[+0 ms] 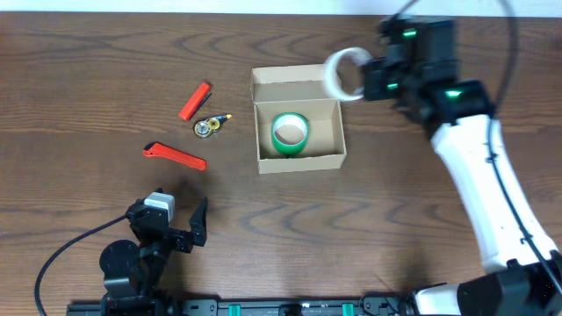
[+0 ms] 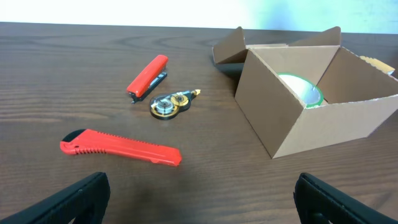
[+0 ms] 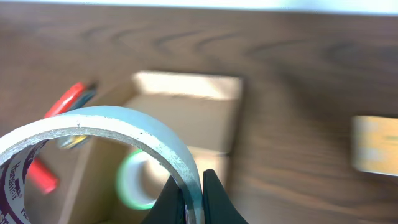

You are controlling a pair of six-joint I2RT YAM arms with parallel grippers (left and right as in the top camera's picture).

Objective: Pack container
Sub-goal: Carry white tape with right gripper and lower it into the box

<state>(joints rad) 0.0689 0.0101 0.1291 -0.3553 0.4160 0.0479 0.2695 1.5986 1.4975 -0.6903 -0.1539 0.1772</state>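
Table (image 1: 88,53): dark wood-grain surface, all items but the whitish tape roll resting on it. Right arm (image 1: 479,175): extended to the far right of the table, its right gripper (image 3: 191,198) pressed together on the wall of a whitish tape roll (image 3: 112,118), which is held off the table and tilted, above the far right corner of the container. Container (image 1: 299,162): tan cardboard box at the table centre, mouth facing up, long axis running left to right across the table; the flap lid (image 1: 290,86) is hinged on the far long edge and folded back away from the robot. Left gripper (image 2: 200,183): low at the near left of the table, well apart from the box, fingers spread wide with nothing between them. Green tape roll (image 1: 274,132): lying flat on the box floor, roughly centred. Red box cutter (image 1: 176,156): left of the box, on the table, lying at a slight slant. Red stapler (image 1: 195,101): beyond the cutter, angled towards the far right. Small correction tape dispenser (image 1: 209,125): between stapler and box, close to the stapler, but not touching it
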